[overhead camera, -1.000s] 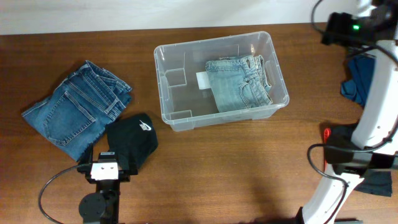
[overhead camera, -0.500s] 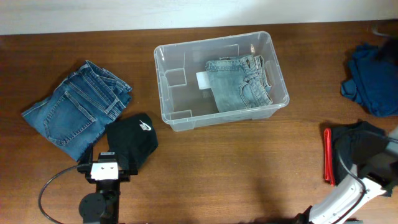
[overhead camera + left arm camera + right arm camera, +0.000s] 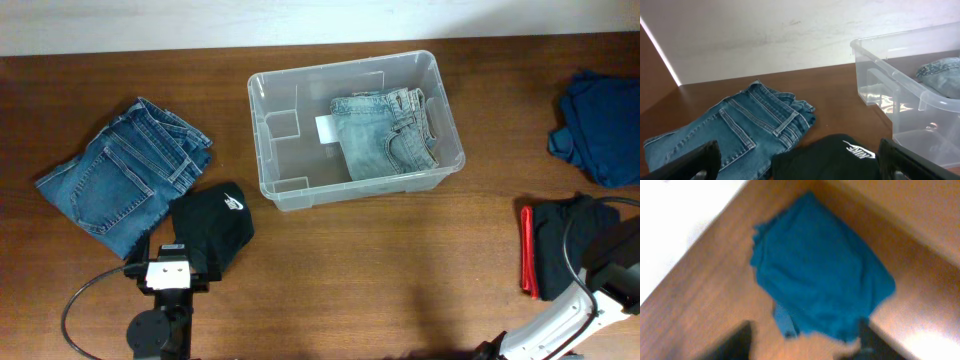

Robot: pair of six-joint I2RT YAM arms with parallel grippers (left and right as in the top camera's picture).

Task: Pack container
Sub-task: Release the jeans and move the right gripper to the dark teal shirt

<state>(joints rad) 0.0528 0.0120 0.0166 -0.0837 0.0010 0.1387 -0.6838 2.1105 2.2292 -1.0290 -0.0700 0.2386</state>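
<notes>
Right arm has swung back to the counter edge; I see right gripper half open, facing blue cloth; left gripper wide open.

— Where is the container?
— On the table, far middle. The folded jeans lie inside it, in its right half.
— And left of it?
— A second pair of jeans lies on the table, with a folded garment just beside it, nearer and to its right.
— The right side?
— A loose cloth lies far right, and another cloth lies nearer, apart from it.
</notes>
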